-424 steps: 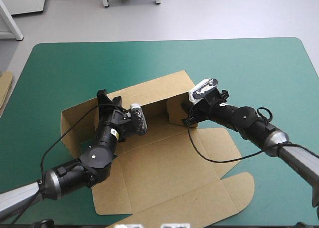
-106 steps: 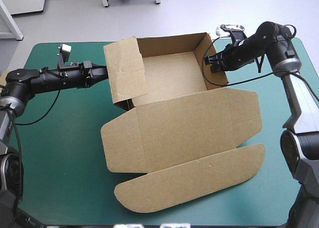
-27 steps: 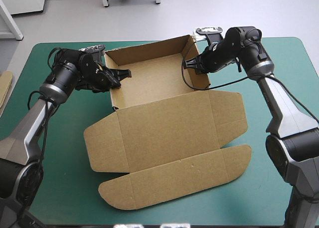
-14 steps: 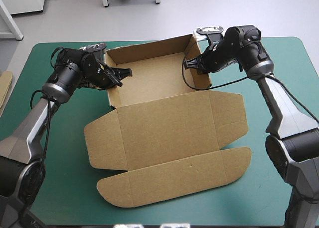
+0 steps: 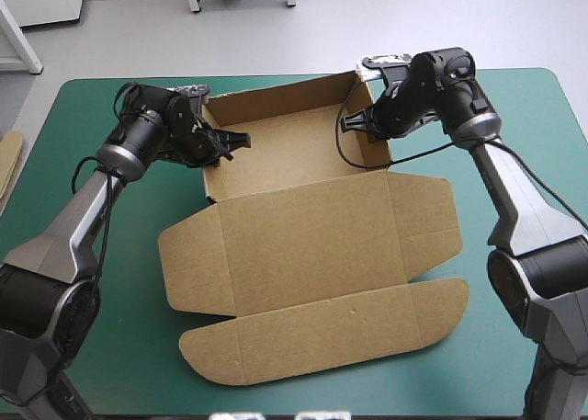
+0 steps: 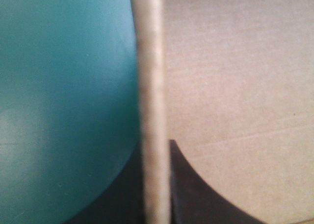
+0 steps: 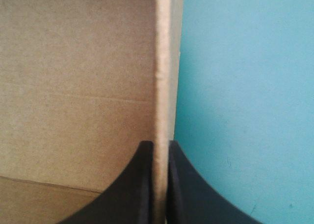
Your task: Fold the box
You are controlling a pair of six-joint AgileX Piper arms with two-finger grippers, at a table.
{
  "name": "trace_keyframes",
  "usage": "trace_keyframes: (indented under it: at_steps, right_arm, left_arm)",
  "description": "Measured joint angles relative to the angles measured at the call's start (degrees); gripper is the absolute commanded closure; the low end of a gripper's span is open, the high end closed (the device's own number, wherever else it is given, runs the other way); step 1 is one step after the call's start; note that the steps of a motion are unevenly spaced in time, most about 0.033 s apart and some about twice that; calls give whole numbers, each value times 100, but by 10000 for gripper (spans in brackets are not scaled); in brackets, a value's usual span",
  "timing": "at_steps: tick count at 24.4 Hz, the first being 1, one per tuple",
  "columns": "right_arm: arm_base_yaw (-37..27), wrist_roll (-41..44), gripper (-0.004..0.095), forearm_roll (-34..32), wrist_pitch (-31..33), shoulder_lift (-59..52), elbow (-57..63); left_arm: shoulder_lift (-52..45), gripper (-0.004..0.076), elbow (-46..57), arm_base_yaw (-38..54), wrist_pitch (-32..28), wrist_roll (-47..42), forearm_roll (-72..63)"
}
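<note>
The brown box (image 5: 285,144) stands as an open tray at the far middle of the table. Its lid (image 5: 312,245) lies flat toward the front, ending in a rounded flap (image 5: 322,333). My left gripper (image 5: 230,145) is shut on the box at the tray's left wall. In the left wrist view the wall's pale edge (image 6: 149,62) runs up between the black fingers of that gripper (image 6: 156,144). My right gripper (image 5: 356,126) is shut on the box at the right wall. The right wrist view shows that wall's edge (image 7: 163,62) pinched in the gripper (image 7: 158,144).
An edge of more brown board (image 5: 9,158) shows at the table's left edge. The teal-green cover (image 5: 92,291) lies bare on both sides of the lid. The front flap reaches close to the table's front edge.
My left gripper, open astride the left wall earlier, has shut on it and shifted slightly rightward. The box and its lid slid a little to the right. The right gripper kept its hold.
</note>
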Motion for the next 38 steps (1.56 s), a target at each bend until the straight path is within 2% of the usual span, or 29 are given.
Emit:
trace_keyframes:
  at_steps: [14,38]
  right_arm:
    - [0,226,911,-64,-231,0,591]
    - [0,283,911,-222,-283,477,969]
  left_arm:
    - [862,732,-1087,-17,554,374,126]
    - [1846,732,-1175,-45,537,639,-118]
